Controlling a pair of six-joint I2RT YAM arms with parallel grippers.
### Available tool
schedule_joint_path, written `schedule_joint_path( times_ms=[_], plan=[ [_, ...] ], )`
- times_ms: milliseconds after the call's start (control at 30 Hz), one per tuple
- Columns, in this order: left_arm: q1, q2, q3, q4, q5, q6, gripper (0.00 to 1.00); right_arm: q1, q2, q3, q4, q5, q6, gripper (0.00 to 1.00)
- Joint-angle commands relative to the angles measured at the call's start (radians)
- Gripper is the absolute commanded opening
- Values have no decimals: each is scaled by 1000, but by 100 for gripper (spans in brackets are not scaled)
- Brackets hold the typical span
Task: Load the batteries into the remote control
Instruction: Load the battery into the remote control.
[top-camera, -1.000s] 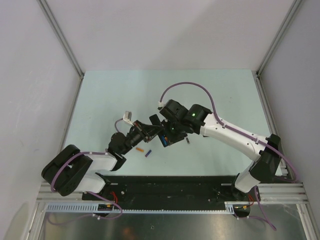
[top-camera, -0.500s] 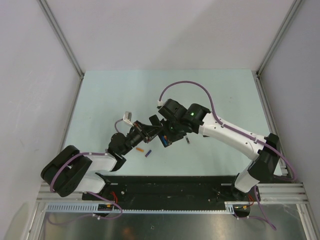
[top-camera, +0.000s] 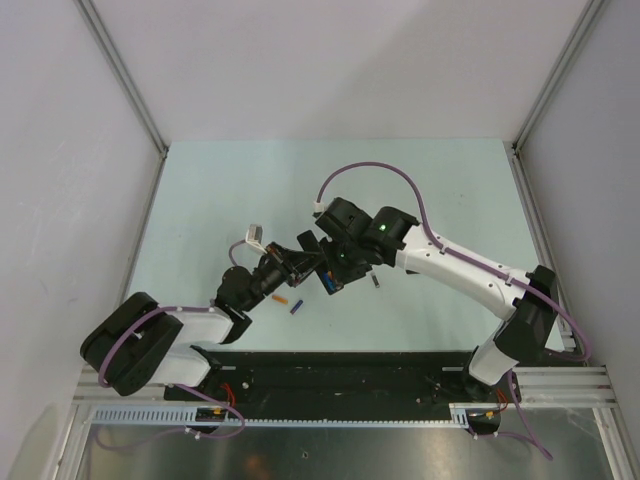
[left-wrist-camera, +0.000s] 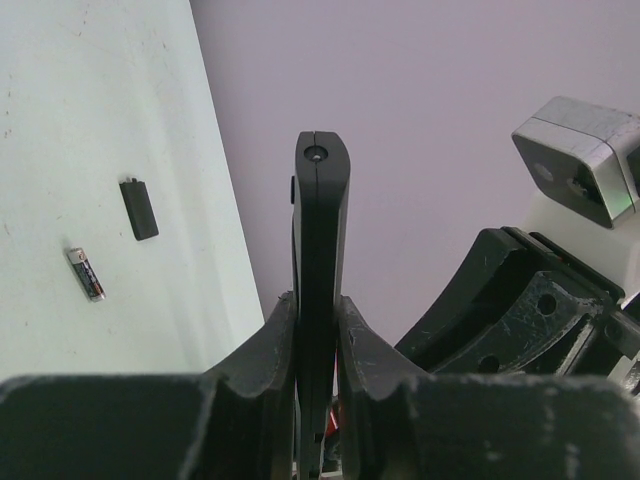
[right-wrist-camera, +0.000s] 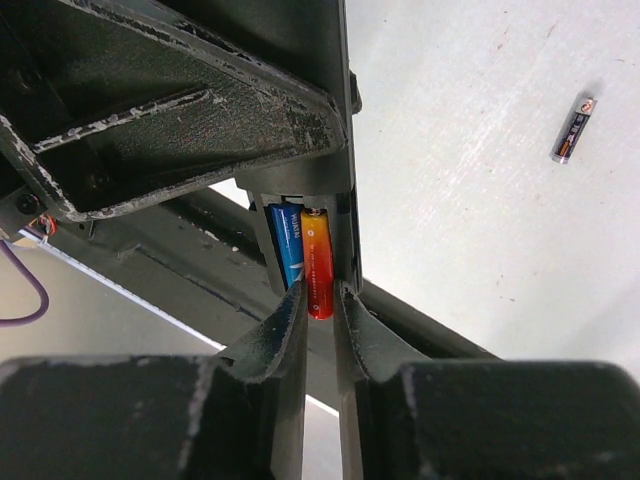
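Note:
My left gripper (left-wrist-camera: 318, 305) is shut on the black remote control (left-wrist-camera: 320, 210) and holds it edge-on above the table. In the top view this gripper (top-camera: 303, 262) meets my right gripper (top-camera: 333, 272) at the table's middle. In the right wrist view the remote's (right-wrist-camera: 344, 235) open compartment holds a blue battery (right-wrist-camera: 288, 250). A red battery (right-wrist-camera: 317, 265) lies beside it. My right gripper (right-wrist-camera: 320, 300) is shut on the red battery's lower end.
An orange battery (top-camera: 280, 297) and a purple one (top-camera: 296, 307) lie on the table below the left gripper. A dark grey battery (top-camera: 374, 281) lies to the right and shows in both wrist views (left-wrist-camera: 86, 274) (right-wrist-camera: 572, 130). A small black cover (left-wrist-camera: 139, 209) lies nearby.
The right arm has edged slightly left toward the left gripper. The left arm and the loose batteries have not moved.

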Motion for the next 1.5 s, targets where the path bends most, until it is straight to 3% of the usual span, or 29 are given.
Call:
schedule_joint_path(
  times_ms=[0,833,1467],
  plan=[
    [-25,-43,8,185,30,-74,0,-12,9,25,-12,59,-10,19],
    [-22,-10,5,185,30,-71,0,-3,-28,51,-36,68,7,42],
    [-22,16,13,185,29,-71,0,11,-82,51,3,55,15,47]
  ],
)
